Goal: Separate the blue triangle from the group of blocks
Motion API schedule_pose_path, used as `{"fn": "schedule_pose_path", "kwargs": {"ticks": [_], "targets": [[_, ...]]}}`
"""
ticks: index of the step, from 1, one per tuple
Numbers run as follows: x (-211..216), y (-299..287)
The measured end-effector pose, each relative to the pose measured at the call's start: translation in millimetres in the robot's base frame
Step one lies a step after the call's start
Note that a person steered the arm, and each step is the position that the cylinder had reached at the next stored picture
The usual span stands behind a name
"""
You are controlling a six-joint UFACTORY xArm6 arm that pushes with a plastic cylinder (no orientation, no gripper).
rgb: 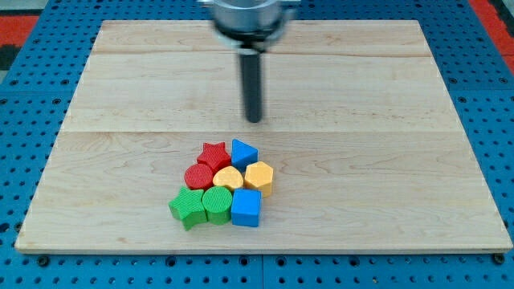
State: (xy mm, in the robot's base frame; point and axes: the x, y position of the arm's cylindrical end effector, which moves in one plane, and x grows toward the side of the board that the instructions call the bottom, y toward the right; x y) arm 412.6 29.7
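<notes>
The blue triangle [243, 152] sits at the top right of a tight cluster of blocks near the board's bottom middle. It touches the red star [213, 154] on its left and the yellow hexagon [259, 176] below it. The cluster also holds a red cylinder [197, 177], a yellow heart-like block [228, 178], a green star-like block [187, 207], a green cylinder [217, 203] and a blue cube [246, 207]. My tip [254, 120] is on the board just above the blue triangle, a small gap away and slightly to its right.
The wooden board [120, 80] lies on a blue perforated table [24, 120]. The board's edges run near the view's four sides. The arm's metal flange [247, 18] shows at the view's top.
</notes>
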Motion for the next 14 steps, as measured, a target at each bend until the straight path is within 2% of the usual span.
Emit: {"fn": "schedule_pose_path", "kwargs": {"ticks": [1, 2, 3, 5, 9, 10, 13, 14], "targets": [[54, 53], [136, 114], [204, 100], [206, -8], [95, -65], [91, -93], [83, -61], [58, -30]]}}
